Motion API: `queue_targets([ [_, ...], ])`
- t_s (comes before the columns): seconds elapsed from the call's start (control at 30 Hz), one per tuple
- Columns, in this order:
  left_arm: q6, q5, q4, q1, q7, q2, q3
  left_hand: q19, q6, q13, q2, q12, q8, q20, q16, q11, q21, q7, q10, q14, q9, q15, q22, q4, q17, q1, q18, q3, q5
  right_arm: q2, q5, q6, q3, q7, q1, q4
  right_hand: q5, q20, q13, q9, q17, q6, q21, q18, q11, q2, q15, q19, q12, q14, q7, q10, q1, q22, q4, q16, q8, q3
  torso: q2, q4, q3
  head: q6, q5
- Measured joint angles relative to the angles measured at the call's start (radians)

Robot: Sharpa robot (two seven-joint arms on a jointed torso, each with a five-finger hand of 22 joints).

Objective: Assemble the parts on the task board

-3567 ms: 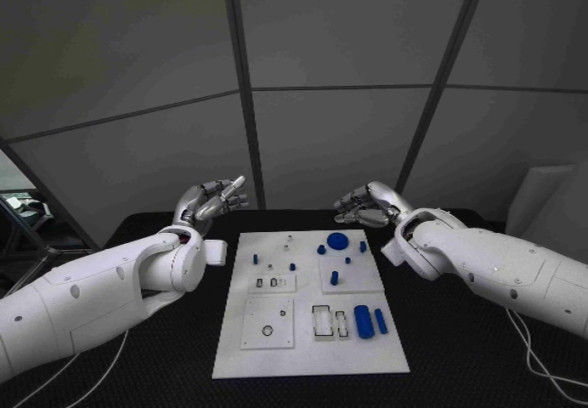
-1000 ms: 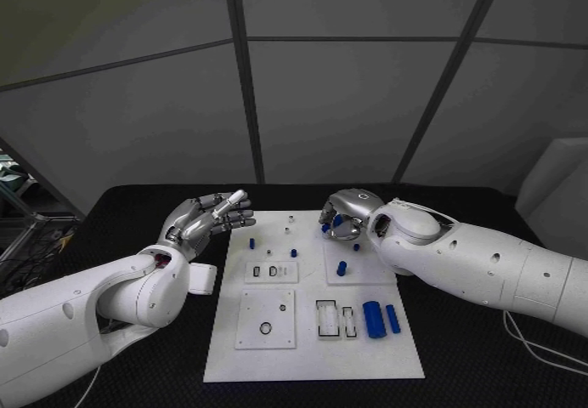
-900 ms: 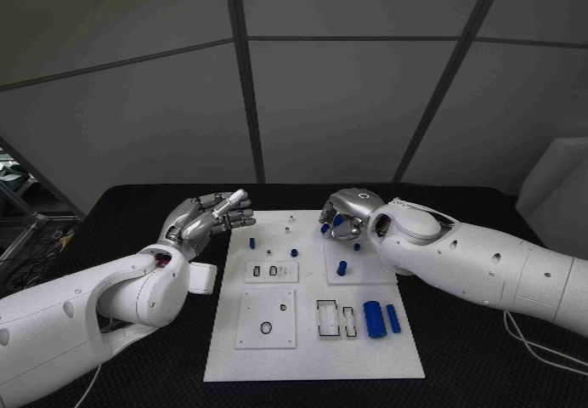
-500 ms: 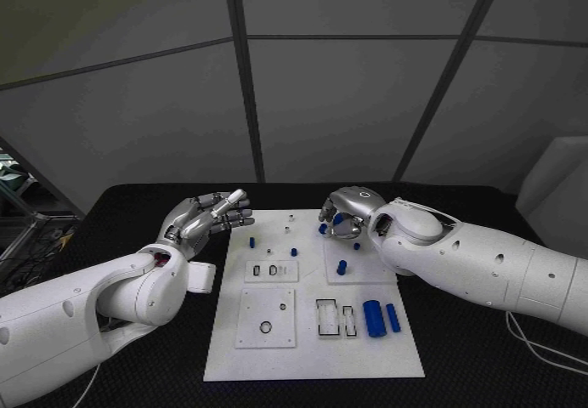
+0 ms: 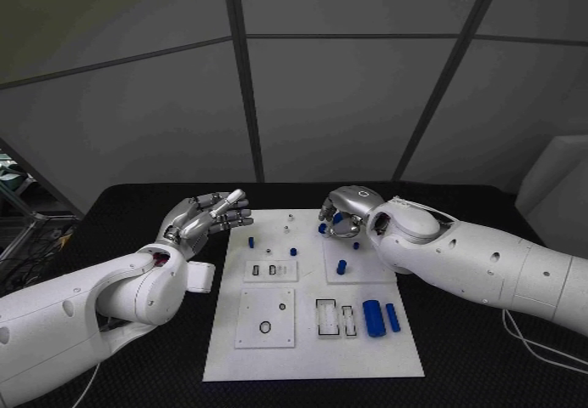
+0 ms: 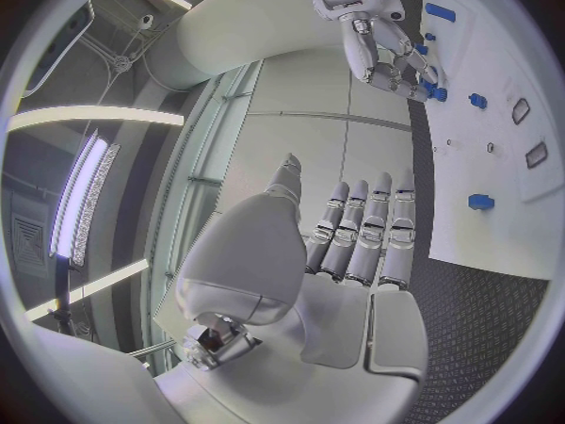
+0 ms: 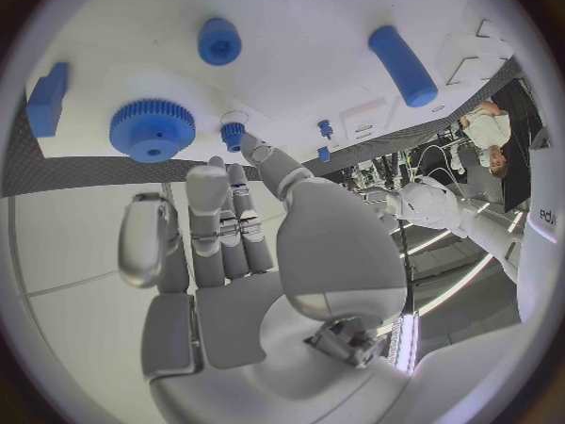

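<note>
The white task board [image 5: 313, 353] lies in the middle of the black table. My right hand [image 5: 344, 214] hovers over its far part with fingers curled nearly shut. Below its fingertips [image 7: 210, 181] sit the blue gear [image 7: 153, 130] and a small blue peg [image 7: 232, 134]. A blue block [image 7: 47, 99] lies beside the gear. A short blue cylinder [image 5: 341, 267] stands mid-board. Two long blue cylinders [image 5: 372, 318] lie at the near right. My left hand [image 5: 206, 217] floats off the board's far left corner, fingers straight, empty.
Two small blue pegs [image 5: 251, 242] stand on the board's left half. Rectangular slots [image 5: 332, 319] and a square plate with a ring hole [image 5: 266, 320] lie toward the near side. A cable [image 5: 539, 353] trails on the table at the right.
The camera has shifted since the earliest frame. My right hand has come from behind the board to above the gear and has barely moved in the last second. The left hand has also shifted a little.
</note>
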Motion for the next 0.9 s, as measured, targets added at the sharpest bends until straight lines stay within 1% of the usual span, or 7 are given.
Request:
queue_targets([
  [0.37,0.002,0.000,-0.001,0.000,-0.002,0.001,0.000,0.000,0.000,0.000,0.000,0.000,0.000,0.000,0.000,0.000,0.000,0.000,0.000,0.000,0.000,0.000,-0.001,0.000,0.000,0.000,0.000,0.000,0.000,0.032,-0.001,0.034,0.000,-0.002,0.002,-0.042,0.000,0.000,0.000,0.000,0.003,0.000,0.000,0.000,0.000,0.000,0.000,0.000,0.000,0.000,0.000,0.000,0.000,0.003,0.008,0.009,0.000,0.008,0.001,0.0020,0.0003,-0.007,0.001],
  [0.43,0.002,0.000,0.000,0.000,-0.002,0.001,0.000,0.000,0.000,0.000,0.000,0.000,0.000,0.000,0.000,0.000,0.000,0.000,0.000,0.000,0.000,0.000,-0.001,0.000,0.000,0.000,0.000,0.000,0.000,0.037,-0.001,0.041,0.000,-0.002,0.003,-0.048,0.000,0.002,0.000,0.000,0.009,0.000,0.004,0.000,0.000,0.005,0.000,0.002,0.000,0.000,0.000,0.000,-0.005,0.009,0.011,0.016,0.000,0.011,0.002,0.0021,0.0003,-0.007,0.001],
  [0.5,0.002,0.000,0.000,0.000,-0.002,0.001,0.000,0.000,0.000,0.000,0.000,0.000,0.000,0.000,0.000,0.000,0.000,0.000,0.000,0.000,0.000,0.000,-0.001,0.000,0.000,0.000,0.000,0.000,0.000,0.042,-0.001,0.050,0.000,-0.002,0.004,-0.053,0.000,0.004,0.001,0.000,0.013,0.003,0.007,0.000,-0.003,0.008,0.000,0.004,0.000,0.000,-0.003,0.011,-0.008,0.015,0.015,0.019,0.000,0.015,0.002,0.0020,0.0003,-0.009,0.002],
  [0.6,0.003,0.000,0.000,0.000,-0.003,0.001,0.000,0.000,0.000,0.000,0.000,0.000,0.000,0.000,0.000,0.000,0.000,0.000,0.000,0.000,0.000,0.000,-0.001,0.000,0.000,0.000,0.000,0.000,0.000,0.048,0.000,0.063,0.000,-0.003,0.004,-0.059,0.000,-0.002,0.002,0.000,0.021,0.004,0.012,0.000,-0.005,0.008,0.000,0.009,0.000,0.000,-0.004,0.020,-0.008,0.023,0.017,0.030,0.000,0.022,0.002,0.0015,0.0005,-0.012,0.003],
  [0.7,0.003,0.000,0.000,0.000,-0.003,0.001,0.000,0.000,0.000,0.000,0.000,0.000,0.000,0.000,0.000,0.000,0.000,0.000,0.000,0.000,0.000,0.000,-0.001,0.000,0.000,0.000,0.000,0.000,0.000,0.051,0.000,0.075,0.000,-0.003,0.004,-0.063,0.000,0.002,0.003,0.000,0.027,0.010,0.015,0.000,-0.009,0.013,0.000,0.012,0.000,0.000,-0.004,0.027,-0.013,0.031,0.022,0.036,0.000,0.027,0.002,0.0008,0.0006,-0.013,0.004],
  [0.8,0.004,0.000,-0.001,0.000,-0.003,0.002,0.000,0.000,0.000,0.000,0.000,0.000,0.000,0.000,0.000,0.000,0.000,0.000,0.000,0.000,0.000,0.000,-0.001,0.000,0.000,0.000,0.000,0.000,0.000,0.052,0.001,0.085,0.000,-0.003,0.004,-0.066,0.000,-0.002,0.004,0.001,0.035,0.016,0.023,0.000,-0.013,0.014,0.000,0.016,0.000,0.000,-0.009,0.039,-0.013,0.041,0.025,0.047,0.000,0.034,0.002,0.0004,0.0008,-0.015,0.004],
  [0.9,0.004,0.000,-0.001,0.000,-0.004,0.002,0.000,0.000,0.000,0.000,0.000,0.000,0.000,0.000,0.000,0.000,0.000,0.000,0.000,0.000,0.000,0.000,-0.001,-0.003,-0.001,0.000,0.000,-0.003,0.000,0.054,0.001,0.094,0.000,-0.003,0.005,-0.068,0.000,-0.006,0.006,0.003,0.043,0.028,0.024,0.000,-0.017,0.022,0.000,0.020,0.000,0.000,-0.013,0.052,-0.013,0.051,0.029,0.056,0.000,0.040,0.002,0.0001,0.0008,-0.015,0.005],
])
